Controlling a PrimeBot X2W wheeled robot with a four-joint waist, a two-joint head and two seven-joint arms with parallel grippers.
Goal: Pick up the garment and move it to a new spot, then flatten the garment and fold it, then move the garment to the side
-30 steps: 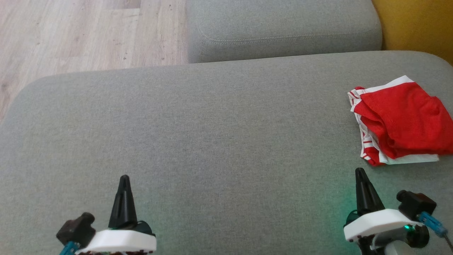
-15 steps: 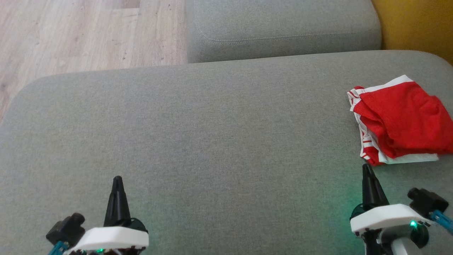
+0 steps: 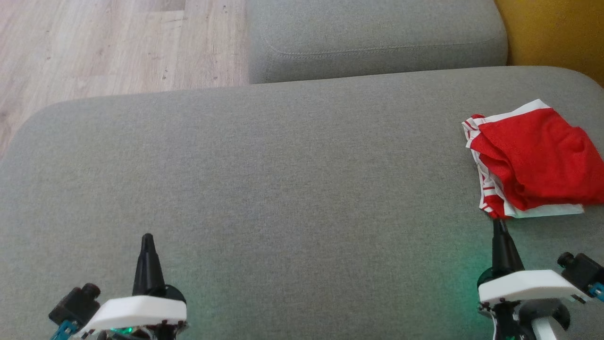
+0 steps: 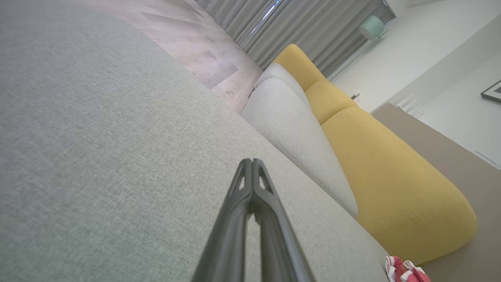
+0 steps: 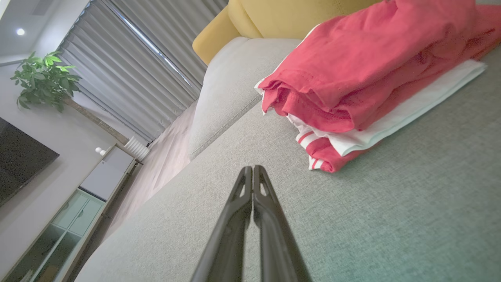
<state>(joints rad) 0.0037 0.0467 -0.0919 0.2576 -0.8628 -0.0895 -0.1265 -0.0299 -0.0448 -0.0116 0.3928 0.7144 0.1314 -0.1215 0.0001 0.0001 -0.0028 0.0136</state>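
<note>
Careful, your right gripper (image 3: 497, 225), pressed together and empty, sits just below the garment (image 3: 538, 156) at the frame's right. Nudging forward would rumple it.

A wide grey cushion (image 3: 283, 165) lies in front, with a smaller grey cushion (image 3: 377, 38) touching its far edge, pale wooden floor (image 3: 94, 47) at the far left, a yellow sofa (image 4: 391, 176) at the far right, and grey curtains (image 5: 148, 66), a leafy plant (image 5: 45, 74) and a low cabinet (image 5: 78, 211) beyond.
</note>
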